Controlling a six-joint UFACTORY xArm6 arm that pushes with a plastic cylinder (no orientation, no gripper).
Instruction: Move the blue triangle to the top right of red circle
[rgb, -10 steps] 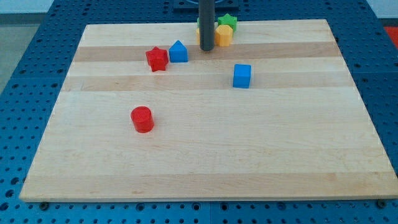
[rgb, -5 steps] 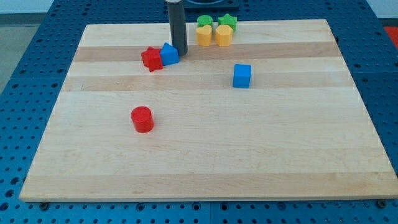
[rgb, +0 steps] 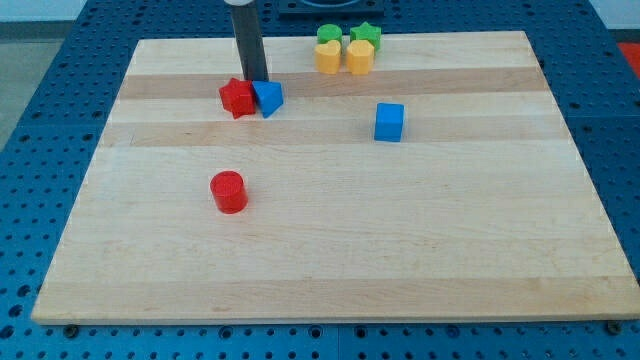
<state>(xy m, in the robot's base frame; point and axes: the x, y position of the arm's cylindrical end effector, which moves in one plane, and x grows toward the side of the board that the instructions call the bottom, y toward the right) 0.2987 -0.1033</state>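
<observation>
The blue triangle (rgb: 268, 97) lies near the view's top left, touching the red star (rgb: 237, 98) on its left. The red circle (rgb: 228, 191) stands well below them, toward the view's left. My tip (rgb: 255, 80) is at the end of the dark rod, just above the seam between the blue triangle and the red star, at or against their upper edges.
A blue cube (rgb: 389, 121) sits right of centre. At the view's top are two green blocks (rgb: 329, 35) (rgb: 366, 34) and two yellow blocks (rgb: 327, 57) (rgb: 359, 56) in a cluster. The wooden board (rgb: 330, 230) lies on a blue perforated table.
My tip has swept from beside the yellow blocks leftward. It pushed the blue triangle left and slightly down, and the red star shifted left with it.
</observation>
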